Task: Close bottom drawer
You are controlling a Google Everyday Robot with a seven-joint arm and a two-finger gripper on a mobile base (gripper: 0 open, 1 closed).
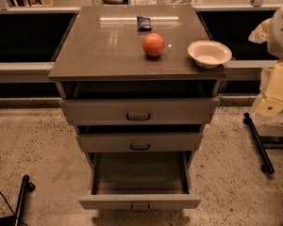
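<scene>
The bottom drawer point(139, 202) is pulled far out of the grey cabinet, its empty inside showing from above. Its narrow front panel with a small dark centre handle point(140, 205) sits low at the frame's bottom. Above it, the middle drawer point(139, 142) and the top drawer point(138, 111) each stand slightly out. My gripper point(270, 106) hangs on the cream arm at the right edge, higher than the cabinet top and well to the right of the cabinet, touching nothing.
On the cabinet top point(99, 46) lie an orange fruit point(153, 44), a white bowl point(209, 53) at the right edge and a small dark packet point(143, 22). Black legs with casters stand on the speckled floor at right point(257, 142) and at lower left point(21, 197).
</scene>
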